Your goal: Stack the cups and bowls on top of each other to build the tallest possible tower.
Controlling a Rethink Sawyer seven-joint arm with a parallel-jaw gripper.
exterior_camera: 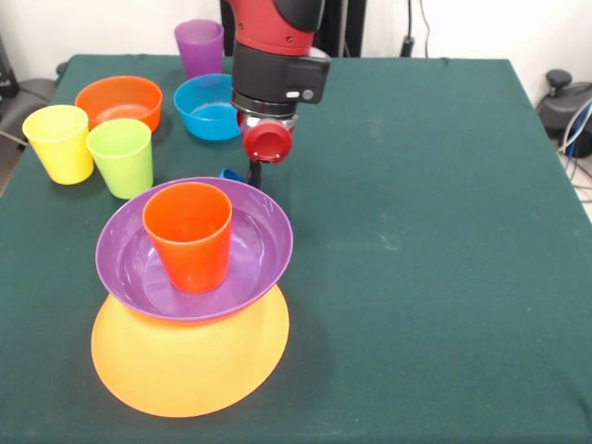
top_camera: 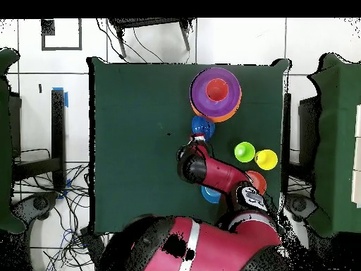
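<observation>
Four cups from the front: orange-red cup [exterior_camera: 189,235] in the purple bowl [exterior_camera: 194,250] on the yellow-orange plate [exterior_camera: 190,356], lower left; yellow [exterior_camera: 59,142], lime [exterior_camera: 121,157] and purple [exterior_camera: 200,46] cups upper left. Orange bowl [exterior_camera: 119,102] and light blue bowl [exterior_camera: 209,106] sit near them. I'd judge them light, stiff, slick; take them by the rim. My pincer [exterior_camera: 252,174] hangs over a dark blue bowl [exterior_camera: 231,174]; its opening I cannot tell.

Overhead, the tower [top_camera: 216,93] sits upper right on the table [top_camera: 134,141].
</observation>
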